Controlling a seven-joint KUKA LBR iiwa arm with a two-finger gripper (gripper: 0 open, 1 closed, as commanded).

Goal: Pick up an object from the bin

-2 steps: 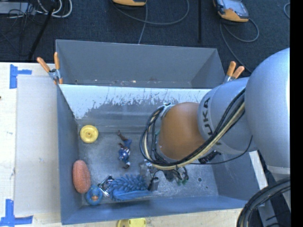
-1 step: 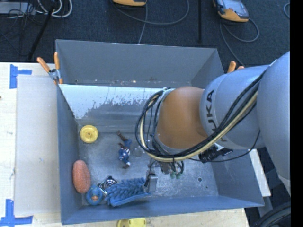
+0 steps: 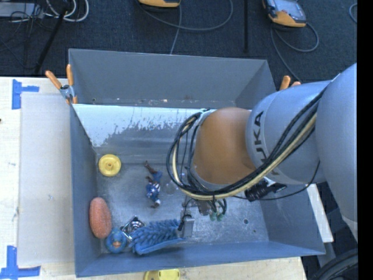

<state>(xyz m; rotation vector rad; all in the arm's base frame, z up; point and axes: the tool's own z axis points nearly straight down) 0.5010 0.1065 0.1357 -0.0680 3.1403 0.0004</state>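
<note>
**Claw poised at the blue brush in the grey bin**

Along the near wall of the grey metal bin (image 3: pixel 169 86) lies a blue brush (image 3: pixel 155 235), bristles up. A blue-and-orange ring toy (image 3: pixel 115 242) touches its end on the view's left. Just behind that, an orange-red oval (image 3: pixel 100 217) rests near the left wall.

The claw (image 3: pixel 187 221) hangs low at the brush's right end, just beside the bristles. Whether it is released or clenched cannot be told, nor whether it touches the brush.

Farther in, a small blue figure (image 3: pixel 153 190) lies on the bin floor, and a yellow disc (image 3: pixel 109 164) sits apart near the sloping left wall.

Above the claw bulges the wrist's orange cover (image 3: pixel 224 144), looped with black and yellow cables (image 3: pixel 175 156). The grey arm (image 3: pixel 291 139) reaches in from the right, and the letters "KU" can be read on its casing.
</note>
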